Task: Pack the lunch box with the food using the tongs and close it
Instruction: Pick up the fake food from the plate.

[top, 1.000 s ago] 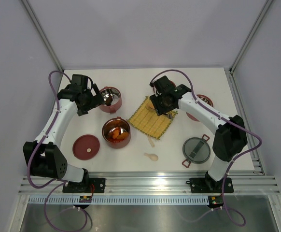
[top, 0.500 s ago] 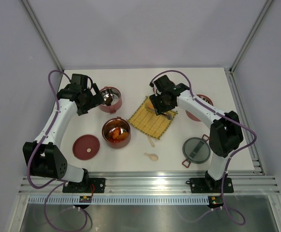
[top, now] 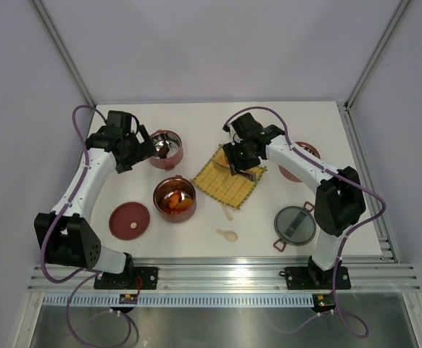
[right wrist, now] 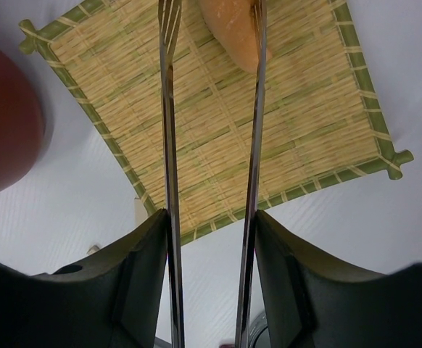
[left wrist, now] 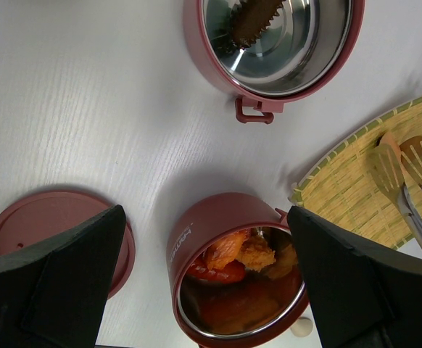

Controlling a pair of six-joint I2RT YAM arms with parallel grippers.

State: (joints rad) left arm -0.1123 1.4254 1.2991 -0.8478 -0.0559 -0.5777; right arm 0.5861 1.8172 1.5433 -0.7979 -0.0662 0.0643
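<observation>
Seen from above, the right gripper (top: 244,159) hangs over the yellow woven mat (top: 229,185). The left gripper (top: 138,150) is well apart to the left, just beside the far tier (top: 169,165) and beyond the filled tier (top: 156,197), so the right arm is plainly the nearer one to the mat. In the left wrist view, the left gripper is spread wide with nothing between its fingers. It hovers beyond the filled tier, whose shiny steel inside holds glossy red and orange bits. The far tier holds one dark, ridged brown bit. At the right edge the tongs (left wrist: 419,158) rest their flat slotted tips on the mat, with an orange piece (left wrist: 389,141) at one tip, all on the pale wood-grained bench (left wrist: 88,109). In the right wrist view, the right gripper is pressed partway in on the tongs, one slim silver arm against each dark finger. The tongs' long axis runs straight ahead over the ribbed mat. The smooth, rounded orange piece lies ahead between the tips, against the right-hand one, so the coming squeeze looks to depend on closing that left gap.
</observation>
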